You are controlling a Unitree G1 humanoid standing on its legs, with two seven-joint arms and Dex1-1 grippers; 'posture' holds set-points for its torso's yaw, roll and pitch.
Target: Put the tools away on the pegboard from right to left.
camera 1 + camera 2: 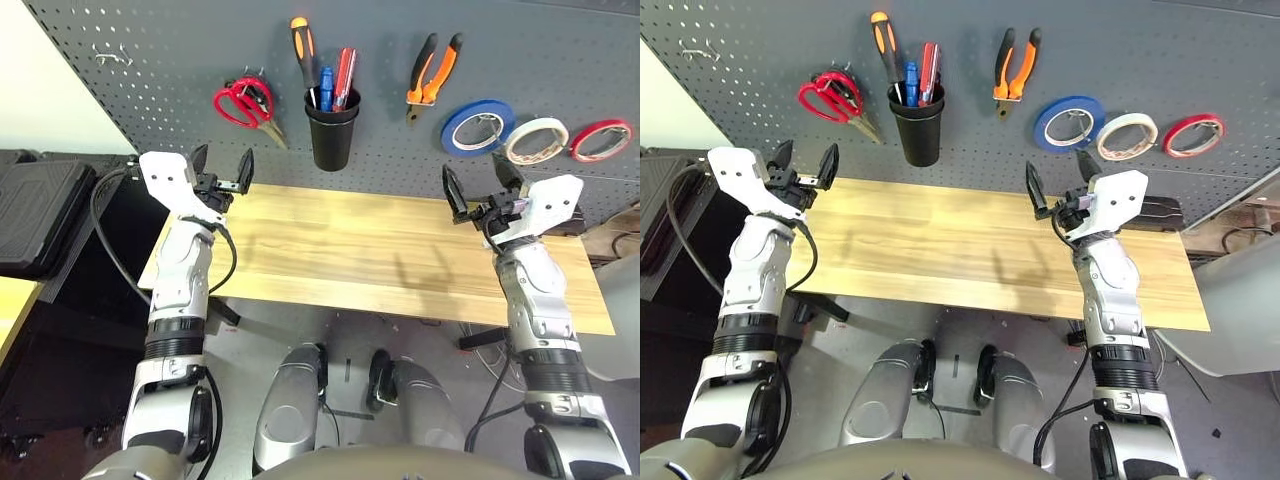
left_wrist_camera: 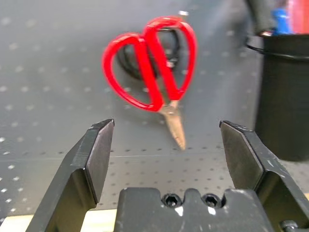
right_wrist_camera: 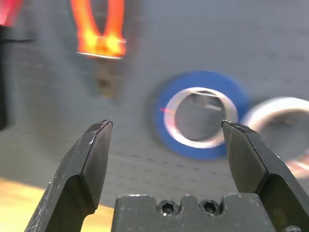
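Wooden tabletop (image 1: 380,250): pale plank surface nearest the robot, running along the foot of the pegboard.
Left gripper (image 1: 222,165): hovers over the tabletop's left end, fingers spread wide and holding nothing, aimed at the board below the red-handled scissors.
Right gripper (image 1: 482,183): hovers over the tabletop's right end, fingers likewise spread and empty, aimed at the board below the blue tape ring.
Pegboard (image 1: 150,60): dark grey perforated panel standing behind the tabletop.
Red-handled scissors (image 1: 245,103): hang on the pegboard left of the black cup, blades slanting down toward the cup.
Black cup (image 1: 333,130): fixed to the pegboard, above the tabletop's rear edge, left of centre.
Screwdriver (image 1: 304,55): stands in the black cup, black-and-orange handle up; a blue and a red tool stand beside it in the cup.
Pliers (image 1: 434,70): hang on the pegboard right of the black cup, orange-and-black handles up.
Blue tape ring (image 1: 477,126): on the pegboard, right of and lower than the pliers.
Cream-white tape ring (image 1: 536,140): on the pegboard, just beside the blue tape ring, farther from the black cup.
Red tape ring (image 1: 601,139): on the pegboard, farthest right of the black cup.
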